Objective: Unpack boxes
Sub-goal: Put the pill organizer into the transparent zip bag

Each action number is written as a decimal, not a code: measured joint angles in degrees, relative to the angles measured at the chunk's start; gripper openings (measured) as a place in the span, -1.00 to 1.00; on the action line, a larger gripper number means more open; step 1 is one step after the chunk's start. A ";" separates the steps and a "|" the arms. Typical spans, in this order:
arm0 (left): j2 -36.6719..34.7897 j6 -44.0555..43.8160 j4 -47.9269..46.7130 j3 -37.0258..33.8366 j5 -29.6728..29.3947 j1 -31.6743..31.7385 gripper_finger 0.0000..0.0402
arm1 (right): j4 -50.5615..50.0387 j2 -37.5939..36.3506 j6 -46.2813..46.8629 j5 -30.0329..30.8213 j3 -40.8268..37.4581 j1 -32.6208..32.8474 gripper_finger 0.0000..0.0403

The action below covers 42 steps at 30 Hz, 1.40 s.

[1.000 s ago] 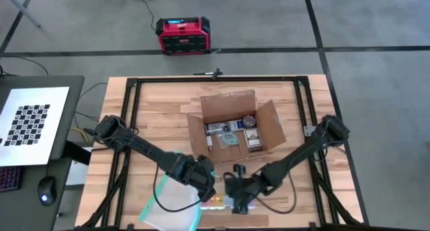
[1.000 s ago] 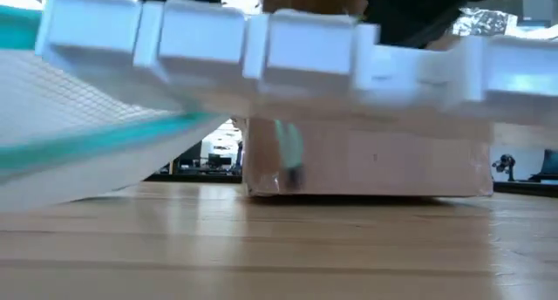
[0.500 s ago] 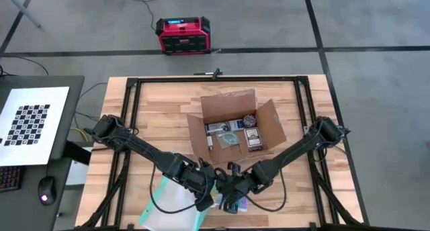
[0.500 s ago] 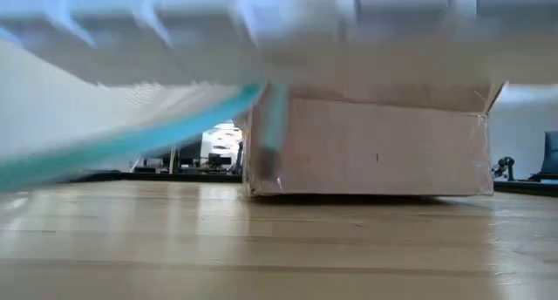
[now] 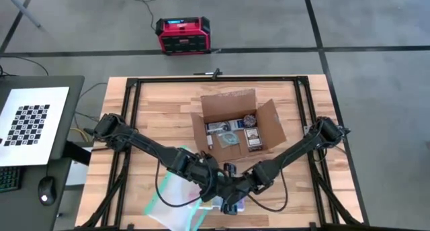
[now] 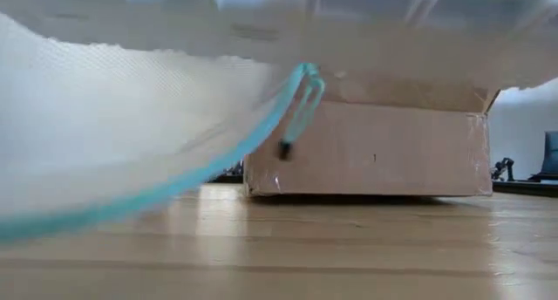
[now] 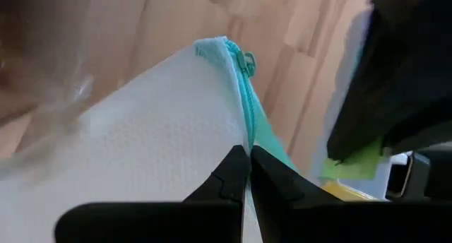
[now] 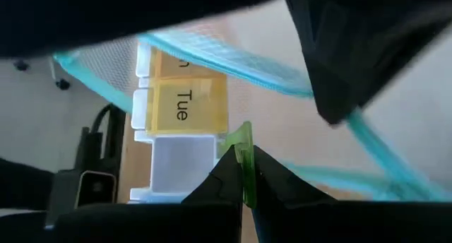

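The brown cardboard box stands open at the table's middle with small items inside. In the low view, the box rests on its bottom. A clear teal-edged pouch lies by the near edge, and its raised mesh wall fills the low view. My left gripper is shut on the pouch's zip edge. My right gripper is shut on a pill organiser with coloured day lids, right at the pouch's mouth. My left gripper pinches the pouch's teal zip edge between its two fingertips, some way from the zip pull. That edge is lifted off the table, and the rest of the pouch slopes down to the wood. My right gripper pinches a green lid or tab of the pill organiser between its two fingertips, next to the yellow "Tue" cell. The organiser is held clear of the table, with the pouch's teal edge stretched across in front of it.
A red and black case sits on the floor beyond the table. A black frame runs round the tabletop. A side desk with a checkerboard sheet stands to the left. Bare wood lies left of the box.
Both grippers have drawn together near the table's front edge. My right one has carried the pill organiser toward the table's left, to the pouch. My left one has gone a little to the right and raised the pouch's zip edge, whose mesh now spreads wider across the low view.
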 joint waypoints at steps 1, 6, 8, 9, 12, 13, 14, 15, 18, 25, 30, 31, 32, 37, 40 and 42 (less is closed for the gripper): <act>0.04 0.79 -0.14 -0.02 0.20 0.09 -1.00 | 0.24 0.17 -1.36 -0.22 0.02 -0.07 -1.00; 0.16 3.19 0.36 -0.11 1.38 0.31 -1.00 | 1.09 1.18 -6.01 -0.23 0.04 -0.17 -1.00; 0.20 4.42 0.90 -0.11 2.05 0.35 -1.00 | 1.60 1.47 -6.96 -0.36 0.04 -0.14 -1.00; 0.19 4.73 0.91 -0.11 2.16 0.35 -1.00 | 2.39 1.68 -7.48 -0.36 0.04 -0.30 -1.00; 0.18 4.86 0.53 -0.15 2.34 0.31 -1.00 | 3.64 1.95 -7.25 -0.49 0.01 -0.38 -0.99; 0.18 4.84 0.58 -0.15 2.40 0.31 -1.00 | 4.04 1.95 -6.50 -0.48 -0.02 -0.40 -0.97; 0.18 4.81 0.62 -0.15 2.45 0.31 -1.00 | 4.57 1.95 -5.65 -0.45 -0.02 -0.51 -0.95; 0.18 4.76 0.62 -0.15 2.46 0.31 -1.00 | 4.82 1.95 -4.57 -0.47 -0.02 -0.63 -0.92; 0.18 4.58 0.36 -0.15 2.46 0.42 -1.00 | 4.75 2.02 -3.42 -0.32 -0.02 -0.80 -0.78; 0.18 3.90 -0.09 -0.23 1.32 0.44 -1.00 | 3.81 2.04 -4.96 1.42 -0.02 -0.88 -0.36; 0.18 1.27 0.34 -2.69 -0.19 0.79 -1.00 | -1.99 1.96 -5.97 1.56 -0.02 -1.24 -0.22; 0.18 0.90 0.21 -3.00 -0.47 0.83 -1.00 | -4.52 1.63 -6.03 1.51 -0.02 -1.28 -0.21; 0.18 0.39 0.62 -3.30 -0.50 0.84 -1.00 | -7.80 1.18 -6.06 1.14 -0.09 -1.23 -0.20; 0.07 -0.54 1.94 -4.09 -0.80 0.83 -1.00 | -22.24 -1.86 -2.08 0.67 -0.18 2.72 -0.21; 0.07 -0.60 3.15 -4.11 -0.74 0.81 -1.00 | -25.35 -1.60 3.30 0.65 -0.26 6.73 -0.23; 0.07 -0.59 3.60 -4.14 -0.78 0.94 -1.00 | -24.11 -0.84 6.52 0.62 -1.17 9.48 -0.24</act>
